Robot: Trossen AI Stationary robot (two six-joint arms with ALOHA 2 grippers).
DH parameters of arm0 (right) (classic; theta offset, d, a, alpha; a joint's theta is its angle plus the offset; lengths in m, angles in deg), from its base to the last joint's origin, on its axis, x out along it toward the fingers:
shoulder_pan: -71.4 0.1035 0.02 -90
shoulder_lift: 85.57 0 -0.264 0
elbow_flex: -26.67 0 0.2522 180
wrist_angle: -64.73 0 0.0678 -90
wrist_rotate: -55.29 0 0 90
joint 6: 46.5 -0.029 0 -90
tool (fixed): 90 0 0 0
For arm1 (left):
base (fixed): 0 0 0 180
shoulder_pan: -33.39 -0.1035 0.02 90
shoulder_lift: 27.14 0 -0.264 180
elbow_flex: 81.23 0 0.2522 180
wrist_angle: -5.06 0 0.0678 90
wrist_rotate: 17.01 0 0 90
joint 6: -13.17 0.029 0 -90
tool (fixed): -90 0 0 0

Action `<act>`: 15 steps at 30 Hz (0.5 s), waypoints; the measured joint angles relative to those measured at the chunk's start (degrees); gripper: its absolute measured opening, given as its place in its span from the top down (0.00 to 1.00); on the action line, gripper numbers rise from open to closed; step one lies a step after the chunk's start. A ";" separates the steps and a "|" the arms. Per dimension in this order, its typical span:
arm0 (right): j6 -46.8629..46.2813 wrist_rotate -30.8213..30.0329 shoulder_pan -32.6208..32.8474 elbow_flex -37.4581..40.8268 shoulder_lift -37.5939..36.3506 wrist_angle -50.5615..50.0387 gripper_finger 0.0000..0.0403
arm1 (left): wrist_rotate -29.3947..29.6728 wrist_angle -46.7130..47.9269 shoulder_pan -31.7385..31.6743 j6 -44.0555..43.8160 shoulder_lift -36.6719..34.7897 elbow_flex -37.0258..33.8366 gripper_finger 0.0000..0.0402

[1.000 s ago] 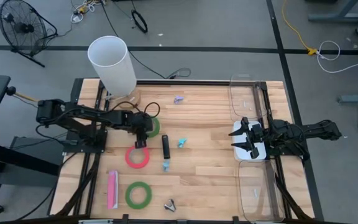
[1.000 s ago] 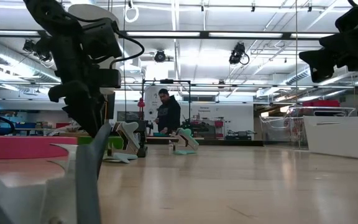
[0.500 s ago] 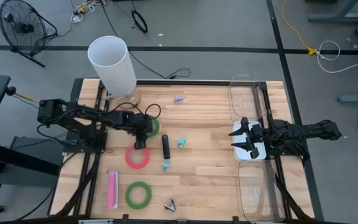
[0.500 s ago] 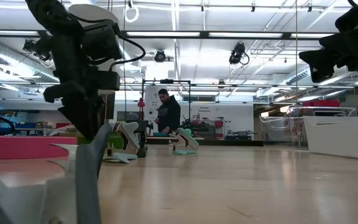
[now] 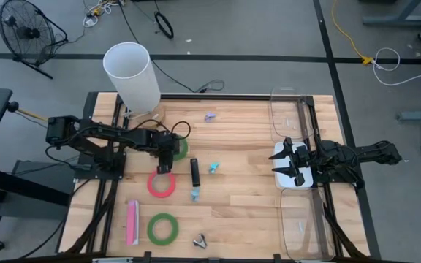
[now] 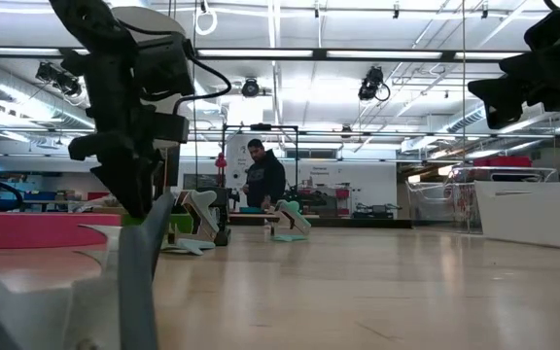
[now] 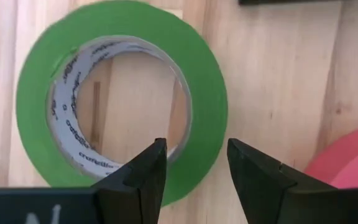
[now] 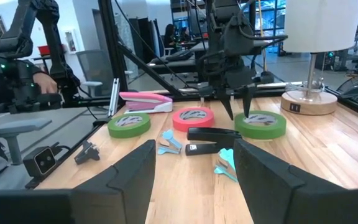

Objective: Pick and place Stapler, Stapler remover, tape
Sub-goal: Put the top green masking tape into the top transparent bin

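A green tape roll [image 5: 179,150] lies flat on the wooden table [image 5: 247,204], and it also shows in the left wrist view [image 7: 36,106]. My left gripper [image 5: 165,159] is open and points down over its near-left rim [image 7: 196,144]. One finger stands over the hole and the other outside the ring. A red-pink roll [image 5: 162,184] lies just nearer, and a second green roll [image 5: 163,229] lies near the front edge. A black stapler [image 5: 194,172], a pink stapler [image 5: 132,221] and a small dark staple remover [image 5: 200,240] lie on the table. My right gripper [image 5: 289,165] is open at the right edge.
A white lamp [image 5: 131,77] stands at the far left corner. Small blue clips [image 5: 214,167] and a purple one [image 5: 210,116] lie mid-table. Clear bins [image 5: 291,117] sit along the right side, with a white tray [image 5: 298,179] under my right gripper. A person [image 6: 262,175] stands far behind.
My left arm has shifted slightly above the far green roll, and its gripper stays open. Nothing on the table has moved.
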 joint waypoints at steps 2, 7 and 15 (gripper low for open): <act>0.02 -0.04 0.00 -0.01 0.00 -0.02 0.46 | 0.26 0.03 -0.32 0.06 0.00 0.00 0.56; 0.02 -0.05 0.00 -0.01 0.00 0.00 0.46 | 0.42 -0.41 -1.51 -0.10 0.00 -0.23 0.56; 0.00 0.00 0.00 -0.01 0.00 -0.02 0.46 | -0.34 -3.80 -1.90 -0.24 0.50 -2.27 0.56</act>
